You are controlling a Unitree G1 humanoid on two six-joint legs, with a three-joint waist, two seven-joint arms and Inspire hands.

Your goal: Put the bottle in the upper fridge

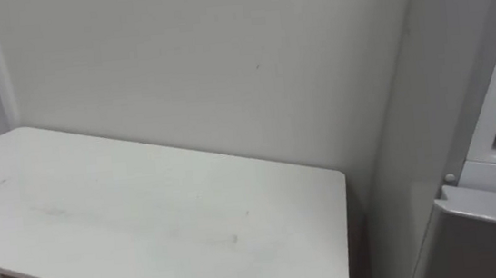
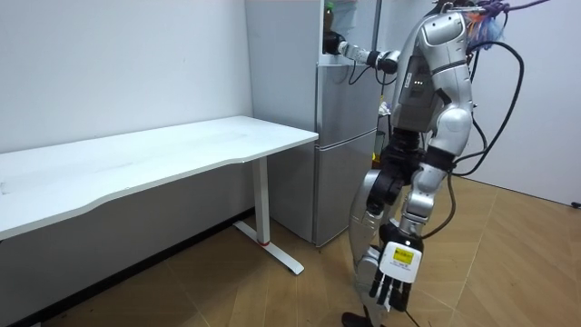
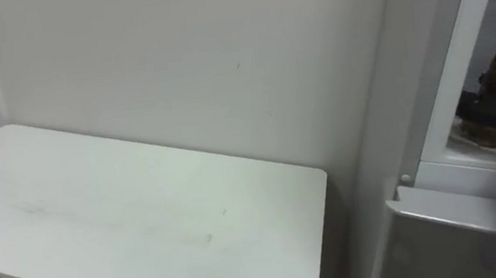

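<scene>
Right hand (image 2: 334, 43) up at the upper fridge (image 2: 281, 36), probably for placing; can't tell if it's clamped on the bottle. Left hand (image 2: 388, 289) hangs low, fingers straight.

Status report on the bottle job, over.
Left hand open, hanging low. Right hand up at upper fridge. Bottle: cannot tell. Table beside fridge, away from arm.

I find a sparse domestic-style room: plain white walls (image 2: 118, 64), herringbone wood floor (image 2: 517, 263), a white desk (image 2: 163, 154) at my eleven o'clock, a silver three-door fridge (image 2: 345, 182) at my two o'clock.
</scene>
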